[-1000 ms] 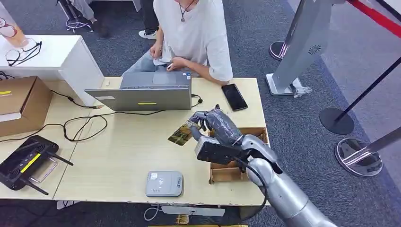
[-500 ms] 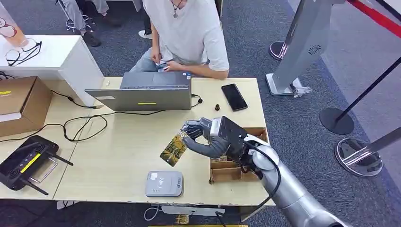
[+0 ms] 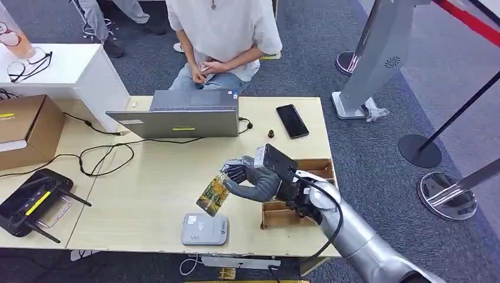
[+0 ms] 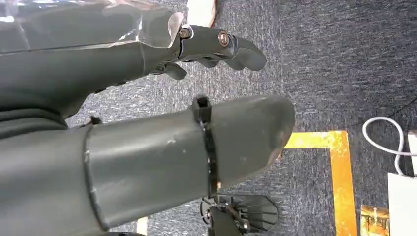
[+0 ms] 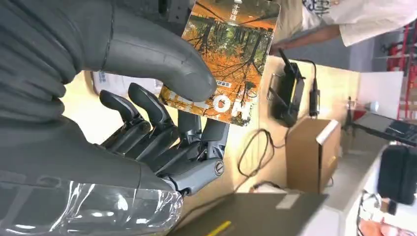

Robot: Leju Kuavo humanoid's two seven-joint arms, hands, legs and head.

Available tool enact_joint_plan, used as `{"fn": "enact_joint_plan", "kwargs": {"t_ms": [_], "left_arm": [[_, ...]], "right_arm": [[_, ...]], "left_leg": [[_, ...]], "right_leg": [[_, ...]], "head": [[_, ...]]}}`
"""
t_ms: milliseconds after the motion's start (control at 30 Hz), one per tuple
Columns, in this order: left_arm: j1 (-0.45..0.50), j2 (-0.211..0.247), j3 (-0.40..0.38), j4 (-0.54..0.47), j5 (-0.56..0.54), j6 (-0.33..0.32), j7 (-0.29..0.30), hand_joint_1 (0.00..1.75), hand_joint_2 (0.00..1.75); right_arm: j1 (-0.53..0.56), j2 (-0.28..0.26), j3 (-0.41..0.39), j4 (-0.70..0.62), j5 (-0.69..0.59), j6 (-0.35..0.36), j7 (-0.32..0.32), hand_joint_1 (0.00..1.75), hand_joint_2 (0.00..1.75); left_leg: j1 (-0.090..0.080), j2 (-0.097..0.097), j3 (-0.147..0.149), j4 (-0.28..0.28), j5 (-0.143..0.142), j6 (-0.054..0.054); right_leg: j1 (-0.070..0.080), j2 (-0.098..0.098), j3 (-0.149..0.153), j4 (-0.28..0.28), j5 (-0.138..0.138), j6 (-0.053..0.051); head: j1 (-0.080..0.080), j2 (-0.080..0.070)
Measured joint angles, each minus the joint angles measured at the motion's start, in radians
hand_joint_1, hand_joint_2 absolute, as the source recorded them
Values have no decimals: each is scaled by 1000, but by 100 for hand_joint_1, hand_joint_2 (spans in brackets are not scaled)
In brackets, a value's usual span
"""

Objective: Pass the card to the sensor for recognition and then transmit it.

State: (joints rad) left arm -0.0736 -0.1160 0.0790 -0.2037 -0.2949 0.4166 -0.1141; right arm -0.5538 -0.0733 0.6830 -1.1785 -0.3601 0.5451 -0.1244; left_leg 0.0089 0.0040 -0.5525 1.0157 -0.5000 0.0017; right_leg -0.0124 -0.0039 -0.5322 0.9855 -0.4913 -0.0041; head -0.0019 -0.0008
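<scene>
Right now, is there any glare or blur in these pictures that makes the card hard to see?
Head view: even light, card small but sharp. Right wrist view: card crisp, glare only on the clear wrap over the right hand. Left wrist view: left hand close, slightly soft.

Floor: dark grey carpet (image 3: 365, 65), yellow tape line (image 4: 339, 182).
Worktop: pale wood (image 3: 153, 183), centre frame.
White cabinet (image 3: 71, 73): upper left.
Stanchion bases (image 3: 420, 150): right side.

Counter (image 3: 147, 194): grey laptop (image 3: 177, 121), black phone (image 3: 292, 121), cardboard box (image 3: 23, 130), black router (image 3: 32, 203), looped cable (image 3: 106, 156). Seated person (image 3: 221, 35) behind the laptop.
</scene>
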Motion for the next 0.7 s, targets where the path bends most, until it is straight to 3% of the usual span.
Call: {"fn": "enact_joint_plan", "kwargs": {"t_ms": [700], "left_arm": [[-2,0,0,0,-15,-8,19,0,0]], "right_arm": [[0,45,144,82,33,-23,24,175,175]], "left_leg": [[0,0,0,0,0,0]], "right_leg": [[0,0,0,0,0,0]], "head": [[0,0]]}}
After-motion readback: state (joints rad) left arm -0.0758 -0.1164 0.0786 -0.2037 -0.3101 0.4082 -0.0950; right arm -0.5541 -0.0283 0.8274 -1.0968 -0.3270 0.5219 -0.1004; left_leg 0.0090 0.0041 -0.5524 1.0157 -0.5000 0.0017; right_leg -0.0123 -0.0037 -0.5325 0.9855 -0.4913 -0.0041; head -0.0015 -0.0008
